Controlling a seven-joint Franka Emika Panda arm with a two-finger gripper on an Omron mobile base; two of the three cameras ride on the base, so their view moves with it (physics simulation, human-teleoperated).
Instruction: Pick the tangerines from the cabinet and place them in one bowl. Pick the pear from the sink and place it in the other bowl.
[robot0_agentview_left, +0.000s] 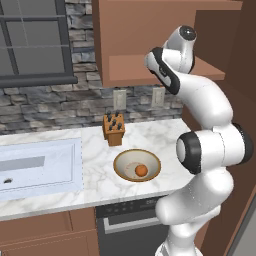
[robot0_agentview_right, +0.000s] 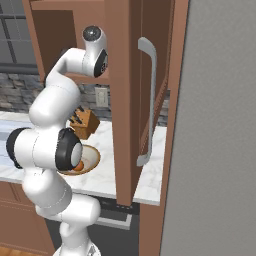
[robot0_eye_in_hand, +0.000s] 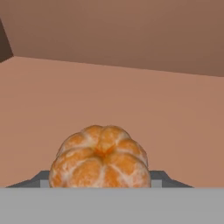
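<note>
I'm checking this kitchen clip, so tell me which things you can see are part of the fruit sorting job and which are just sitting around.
Part of the job:
- tangerine between the gripper tips, inside the cabinet
- second tangerine already in the tan-rimmed bowl
- sink, where the pear should be; no pear visible

Just sitting around:
- knife block
- wall outlets
- window

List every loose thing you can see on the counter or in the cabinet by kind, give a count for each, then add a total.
Tangerines: 2, one in the tan bowl, one in the cabinet between the finger tips
Bowls: 1, the tan-rimmed bowl
Knife blocks: 1
Total: 4
</note>
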